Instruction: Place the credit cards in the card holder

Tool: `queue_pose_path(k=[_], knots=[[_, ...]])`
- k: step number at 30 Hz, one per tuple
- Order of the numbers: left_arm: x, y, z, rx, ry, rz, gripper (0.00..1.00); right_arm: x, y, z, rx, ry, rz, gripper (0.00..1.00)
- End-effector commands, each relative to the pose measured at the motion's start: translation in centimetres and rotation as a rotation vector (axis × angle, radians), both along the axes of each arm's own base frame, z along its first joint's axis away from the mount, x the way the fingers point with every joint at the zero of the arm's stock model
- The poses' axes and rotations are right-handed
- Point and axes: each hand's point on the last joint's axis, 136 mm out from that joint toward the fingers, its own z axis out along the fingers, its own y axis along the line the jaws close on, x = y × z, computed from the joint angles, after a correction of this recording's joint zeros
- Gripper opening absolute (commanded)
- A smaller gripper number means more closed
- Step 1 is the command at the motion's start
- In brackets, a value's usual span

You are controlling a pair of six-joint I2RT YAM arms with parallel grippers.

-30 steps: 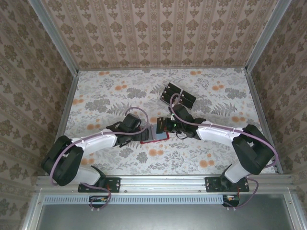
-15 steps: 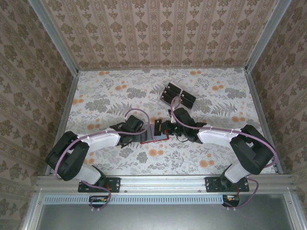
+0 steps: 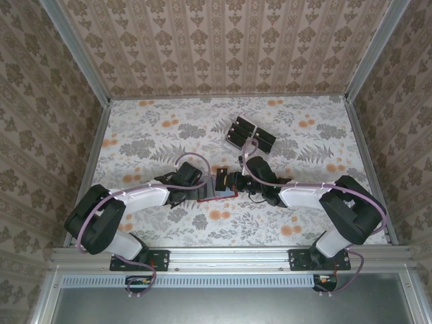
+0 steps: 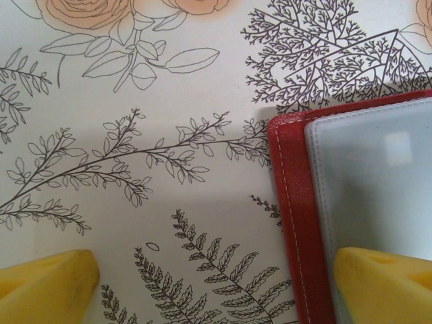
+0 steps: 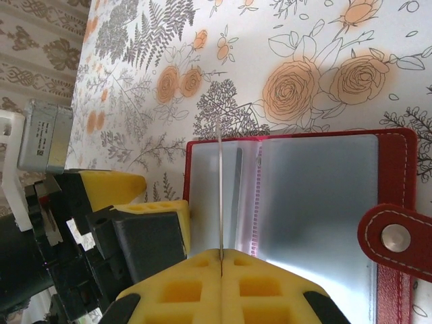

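Note:
The card holder (image 3: pixel 219 194) lies open on the floral table, a red wallet (image 5: pixel 398 162) with greyish clear pockets (image 4: pixel 378 169). My right gripper (image 5: pixel 221 255) is shut on one credit card (image 5: pixel 220 189), seen edge-on as a thin line standing over the left page. From above, this gripper (image 3: pixel 229 181) hovers just over the wallet. My left gripper (image 4: pixel 216 290) is open and straddles the wallet's left edge (image 4: pixel 290 202): one yellow fingertip (image 4: pixel 385 283) rests over the clear pocket, the other (image 4: pixel 47 283) over bare table. From above it (image 3: pixel 198 192) sits at the wallet's left side.
A tiered rack (image 3: pixel 251 135) with several more black cards stands behind the wallet, toward the back middle. Patterned walls (image 3: pixel 67 135) close the table on three sides. The left gripper's yellow fingers (image 5: pixel 158 216) sit close beside the held card.
The right gripper still holds the card almost where it was, over the wallet's left page. The left gripper is still at the wallet's left edge.

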Motion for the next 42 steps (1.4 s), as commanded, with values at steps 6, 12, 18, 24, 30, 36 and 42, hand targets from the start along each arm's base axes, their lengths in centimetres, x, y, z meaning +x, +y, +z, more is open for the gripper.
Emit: queue_pose_path(k=[6, 12, 18, 24, 30, 36, 42], knots=[[-1.6, 2.6, -2.0, 0.1, 0.08, 0.031, 1.0, 0.7, 0.0, -0.5, 0.04, -0.036, -0.024, 0.0], [-1.6, 2.6, -2.0, 0.1, 0.081, 0.03, 1.0, 0.7, 0.0, -1.3, 0.041, -0.03, -0.03, 0.0], [-1.7, 2.6, -2.1, 0.099, 0.085, 0.031, 1.0, 0.7, 0.0, -1.8, 0.046, -0.027, -0.033, 0.0], [-1.7, 2.5, -2.0, 0.099, 0.082, 0.031, 1.0, 0.6, 0.0, -2.4, 0.048, -0.018, -0.033, 0.0], [-1.7, 2.5, -2.0, 0.098, 0.083, 0.03, 1.0, 0.4, 0.1, -2.8, 0.06, -0.007, -0.027, 0.0], [-1.6, 2.5, -2.0, 0.099, 0.085, 0.031, 1.0, 0.0, 0.4, -3.2, 0.081, 0.008, -0.012, 0.0], [-1.6, 2.4, -2.0, 0.1, 0.084, 0.029, 1.0, -0.4, 0.5, -3.7, 0.101, 0.029, -0.002, 0.0]])
